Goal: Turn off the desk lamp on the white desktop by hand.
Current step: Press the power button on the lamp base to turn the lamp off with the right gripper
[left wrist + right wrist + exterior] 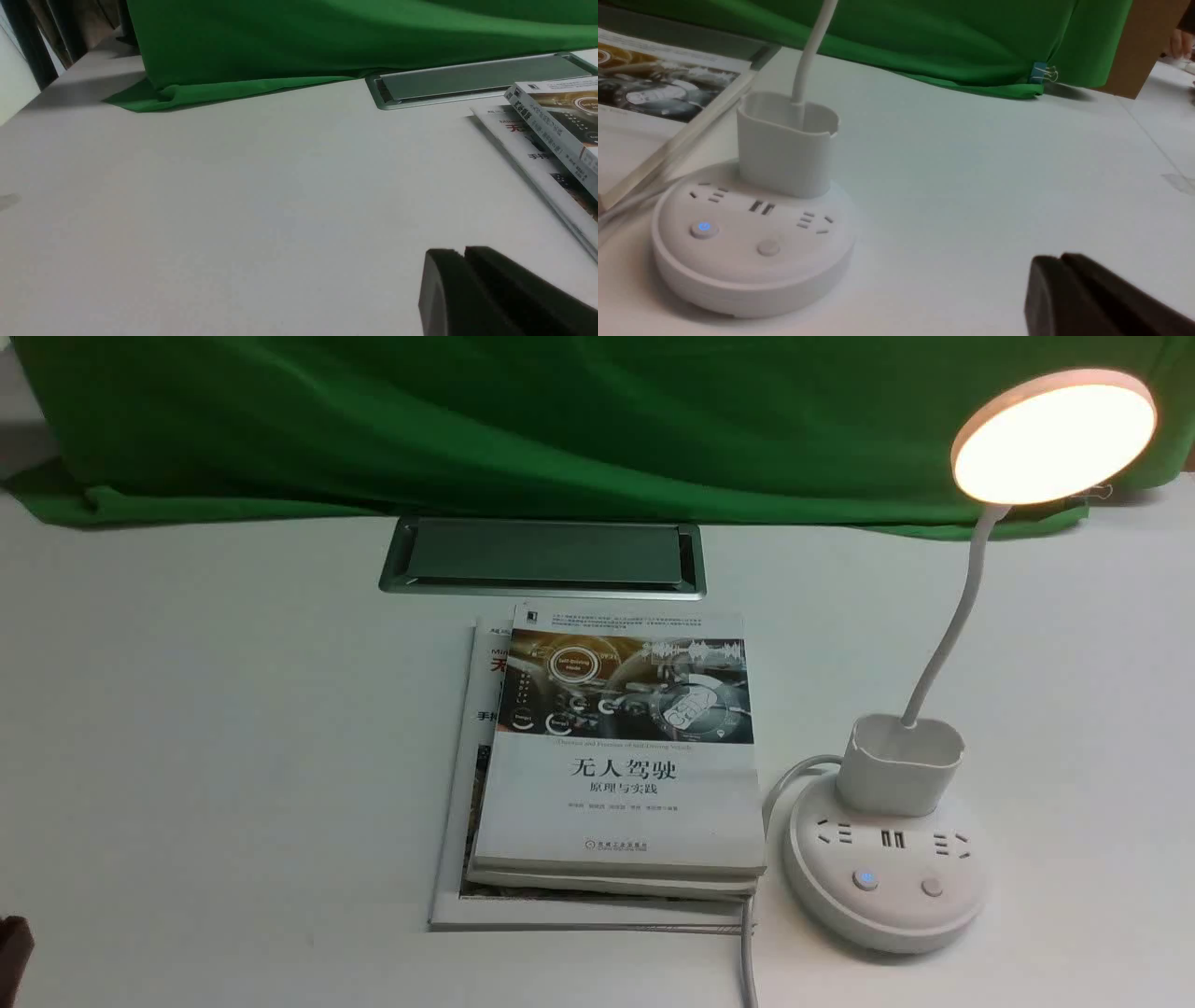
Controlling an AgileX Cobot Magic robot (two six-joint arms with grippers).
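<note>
Two books (pixel 607 775) lie stacked on the white desktop (pixel 215 728), and everything else is placed from that stack. The desk lamp (pixel 887 877) stands just beside the stack on the robot's right, with its round puck base flat on the desktop. Its white cord (pixel 747 952) runs past the stack's near right corner. A thin neck (pixel 948 625) rises from the small cup (pixel 898 761) on the base and curves up to the disc head (pixel 1055 434). The head glows warm, high above and to the right of the books.

Of the two buttons on the base, the one nearer the books shows a blue light (pixel 867 879), and the plain button (pixel 932 887) sits farther from them. Beyond the stack lies the silver-grey cable hatch (pixel 541 555), and past that the green cloth (pixel 560 420).

In its wrist view the right gripper (pixel 1062 268) is clenched, its black fingers pressed together on nothing. It is on the far side of the lamp from the books, apart from the base. The left gripper (pixel 463 261) is clenched the same way, also empty, on the stack's left and not touching it. Whether either gripper touches the desktop cannot be told.
</note>
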